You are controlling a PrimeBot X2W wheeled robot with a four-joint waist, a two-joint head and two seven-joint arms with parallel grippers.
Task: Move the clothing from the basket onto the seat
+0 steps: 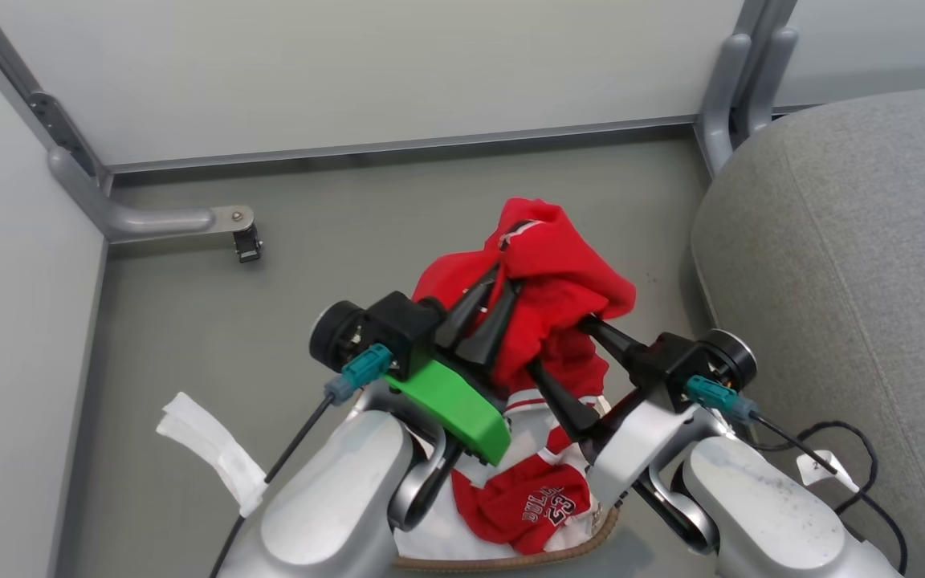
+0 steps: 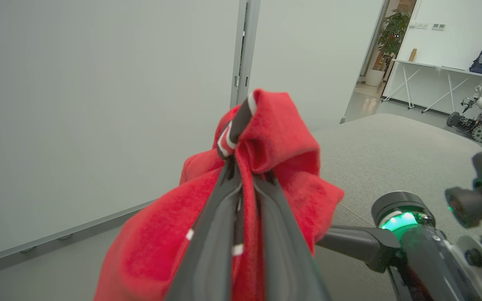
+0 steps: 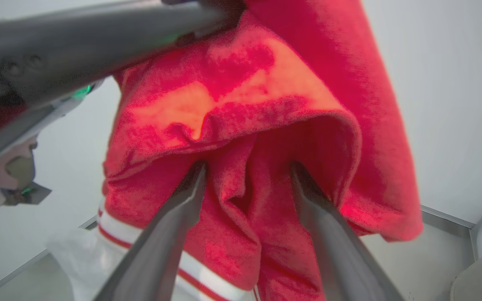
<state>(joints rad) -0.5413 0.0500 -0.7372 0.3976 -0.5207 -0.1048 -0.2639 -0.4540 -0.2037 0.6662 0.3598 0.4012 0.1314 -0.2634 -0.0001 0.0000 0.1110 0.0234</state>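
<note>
Both arms hide most of the oval white basket with a brown woven-look rim (image 1: 511,559) at 6 o'clock in the head view; a red "BULLS 23" jersey (image 1: 539,506) lies inside. The left gripper (image 1: 507,279) pinches a bunched red jersey (image 1: 559,265) above the grey floor (image 1: 270,281). The right gripper (image 3: 247,167) has fingers wide, tips buried in that cloth. The large grey fabric seat (image 1: 848,281) sits at 3 o'clock, white partition walls (image 1: 350,72) at 12.

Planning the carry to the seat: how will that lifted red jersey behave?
Probably floppy: the red jersey droops around the left hand and over the right hand. Likely light, since thin fingers hold it up. Its hanging hem might snag the basket.
</note>
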